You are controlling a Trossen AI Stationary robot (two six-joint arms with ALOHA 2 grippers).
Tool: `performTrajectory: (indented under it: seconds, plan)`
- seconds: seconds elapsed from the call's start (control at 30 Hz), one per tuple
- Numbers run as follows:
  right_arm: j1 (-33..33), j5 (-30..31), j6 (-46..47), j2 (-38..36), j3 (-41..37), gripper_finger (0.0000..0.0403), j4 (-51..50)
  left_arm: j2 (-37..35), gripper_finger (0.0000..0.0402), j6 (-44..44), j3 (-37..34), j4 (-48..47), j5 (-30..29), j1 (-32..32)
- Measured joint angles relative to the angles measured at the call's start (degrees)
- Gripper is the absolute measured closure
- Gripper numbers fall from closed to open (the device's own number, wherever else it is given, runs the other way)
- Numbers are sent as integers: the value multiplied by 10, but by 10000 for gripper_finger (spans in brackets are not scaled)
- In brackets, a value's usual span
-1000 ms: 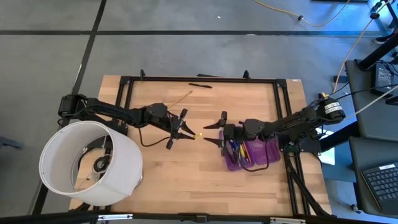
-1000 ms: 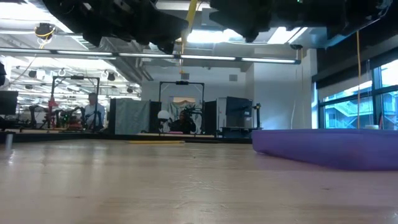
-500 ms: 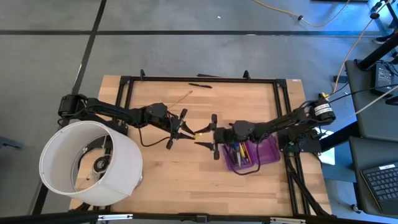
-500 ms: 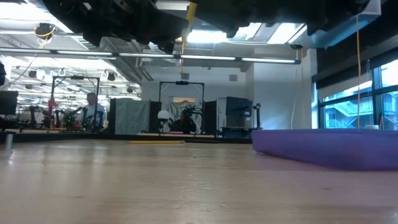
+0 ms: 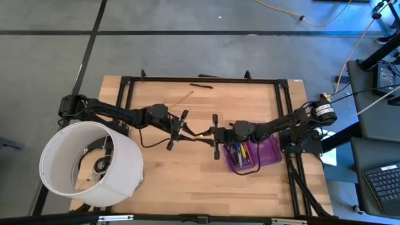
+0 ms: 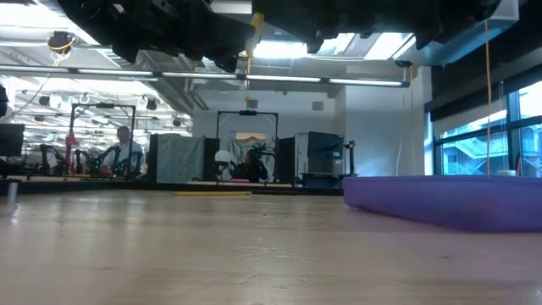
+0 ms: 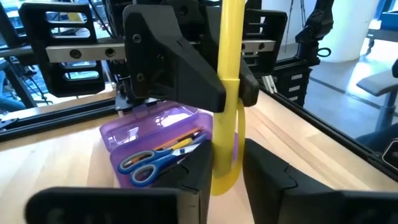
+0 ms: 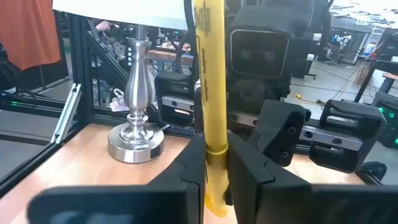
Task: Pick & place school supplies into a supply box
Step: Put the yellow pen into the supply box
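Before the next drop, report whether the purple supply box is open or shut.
Open. In the left wrist view the supply box shows its inside uncovered, with blue-handled scissors and pencils lying in it.

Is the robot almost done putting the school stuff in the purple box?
Partly. The purple box already holds scissors and some pens. Right now both the left gripper and right gripper pinch one yellow highlighter between them above the table, a hand-off. A thin stick and a black pen still lie on the table.
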Motion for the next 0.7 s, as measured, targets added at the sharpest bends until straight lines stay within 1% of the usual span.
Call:
performTrajectory:
  seconds: [0.17,0.27,0.33,0.4,0.47,0.57,0.7]
  plan:
    - [0,12,2,-2,0,356,-7,0,301,8,0,-3,-6,2]
    - [1,47,17,-25,0,356,-65,0,281,23,0,-20,-19,12]
    - [1,68,49,-51,0,356,-127,0,272,17,0,-40,-36,20]
    - [1,75,113,-78,0,356,-204,0,264,11,0,-73,-62,29]
    - [1,73,207,-107,0,356,-303,0,260,9,0,-114,-95,40]
    - [1,40,351,-136,0,356,-450,0,259,4,0,-170,-162,57]
    - [5,41,482,-143,0,356,-596,0,262,-34,0,-213,-255,86]
